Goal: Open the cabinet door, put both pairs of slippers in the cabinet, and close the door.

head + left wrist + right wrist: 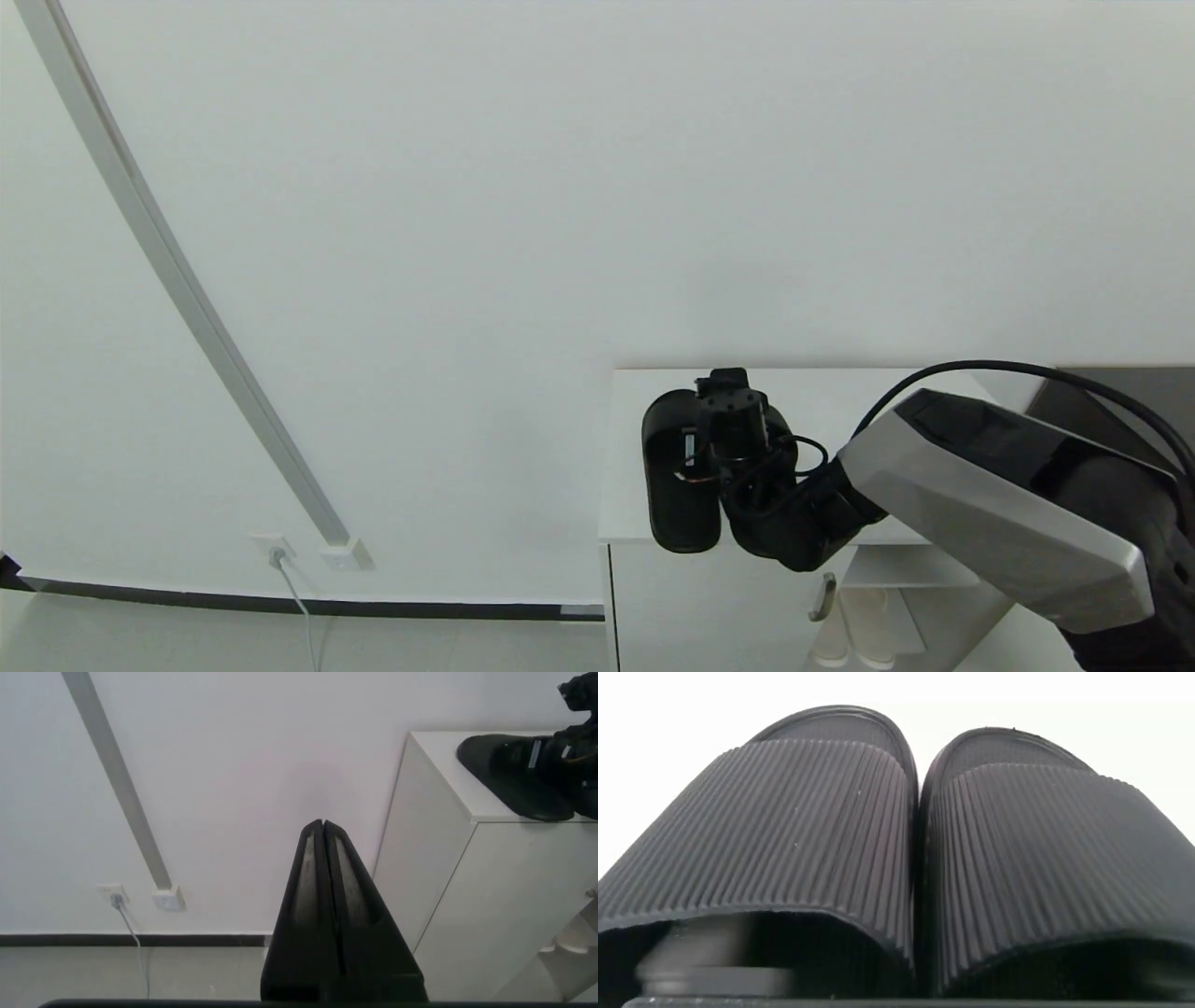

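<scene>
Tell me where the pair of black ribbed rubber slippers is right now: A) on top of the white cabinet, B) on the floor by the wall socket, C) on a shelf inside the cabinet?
A: the head view shows the black ribbed slippers lying on the flat top of the white cabinet.

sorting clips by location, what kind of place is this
Likely a home entryway, or a mock-up of one: a white shoe cabinet stands against a plain wall, black slippers are at its top, a pale pair sits inside it, and a wall socket is low down.
</scene>
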Controlling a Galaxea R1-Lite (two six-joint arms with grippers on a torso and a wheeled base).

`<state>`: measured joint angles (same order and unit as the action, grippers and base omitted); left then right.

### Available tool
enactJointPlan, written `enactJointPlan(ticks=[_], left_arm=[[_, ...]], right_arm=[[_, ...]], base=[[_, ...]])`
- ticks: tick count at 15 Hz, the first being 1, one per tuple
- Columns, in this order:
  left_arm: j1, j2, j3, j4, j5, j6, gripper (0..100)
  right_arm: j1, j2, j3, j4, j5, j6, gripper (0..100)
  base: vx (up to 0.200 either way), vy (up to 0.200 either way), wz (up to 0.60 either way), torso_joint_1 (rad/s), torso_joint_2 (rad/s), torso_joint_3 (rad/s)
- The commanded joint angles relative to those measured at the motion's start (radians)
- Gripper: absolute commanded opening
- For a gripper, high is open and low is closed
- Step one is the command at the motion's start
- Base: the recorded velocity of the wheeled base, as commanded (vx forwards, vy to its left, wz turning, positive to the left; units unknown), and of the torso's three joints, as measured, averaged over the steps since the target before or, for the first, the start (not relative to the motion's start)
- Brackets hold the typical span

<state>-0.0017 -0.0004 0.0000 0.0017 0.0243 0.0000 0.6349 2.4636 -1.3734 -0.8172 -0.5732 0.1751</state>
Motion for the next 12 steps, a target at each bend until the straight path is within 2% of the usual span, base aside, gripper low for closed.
enactJointPlan(ticks=[1,3,5,6,8,10,12], left_arm=[[0.0,0.0,0.0,0.0,0.0,0.0,0],[0.0,0.0,0.0,0.0,0.0,0.0,0],[0.0,0.0,0.0,0.0,0.0,0.0,0],[0.0,0.0,0.0,0.0,0.0,0.0,0],[0.0,0.0,0.0,0.0,-0.001,0.002,0],[0.0,0.0,0.0,0.0,-0.001,0.002,0],[0.0,0.002,0.0,0.0,-0.001,0.002,0]], right_arm=[[0.002,-0.009,0.01,0.001,-0.002,0.0,0],[0.006,-0.081,0.077,0.0,0.001,-0.013,0],[0.019,-0.186,0.166,0.0,0.064,-0.019,0],[0.028,-0.267,0.224,0.006,0.124,-0.02,0],[0.045,-0.496,0.381,0.059,0.314,-0.022,0],[0.051,-0.67,0.464,0.145,0.478,-0.022,0],[0.052,-0.79,0.51,0.199,0.572,-0.036,0]], base=[[0.0,0.0,0.0,0.0,0.0,0.0],[0.0,0.0,0.0,0.0,0.0,0.0],[0.0,0.0,0.0,0.0,0.0,0.0],[0.0,0.0,0.0,0.0,0.0,0.0],[0.0,0.0,0.0,0.0,0.0,0.0],[0.0,0.0,0.0,0.0,0.0,0.0],[0.0,0.0,0.0,0.0,0.0,0.0]])
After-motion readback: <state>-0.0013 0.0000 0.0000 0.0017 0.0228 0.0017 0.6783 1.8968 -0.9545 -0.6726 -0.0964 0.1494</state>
